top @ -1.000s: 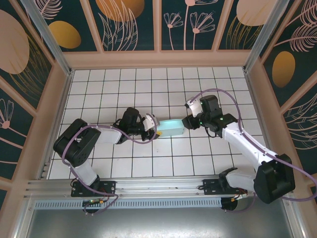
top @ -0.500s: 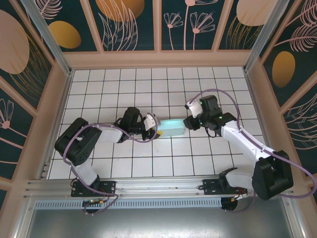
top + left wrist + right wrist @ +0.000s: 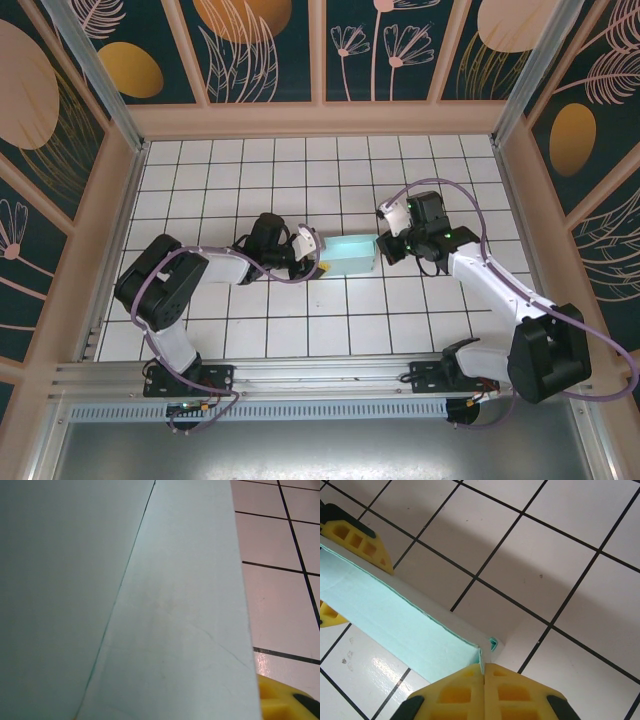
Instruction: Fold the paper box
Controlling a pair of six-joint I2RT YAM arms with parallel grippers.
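Paper box (image 3: 350,254) at mid-worktop (image 3: 250,170), pale mint, lying lengthwise between both arms. Left end effector (image 3: 314,255) clamped across left end, yellow fingers (image 3: 357,542) on either side. Right end effector (image 3: 484,672) closed tight, pinching thin card at right corner.

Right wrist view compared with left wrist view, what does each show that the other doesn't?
Right wrist: the right fingers pinched shut on a corner of the pale mint paper card box, the left fingers gripping its far end. Left wrist: a long crease across the card, close up. Shared: the box, the white tiled floor, yellow fingers.
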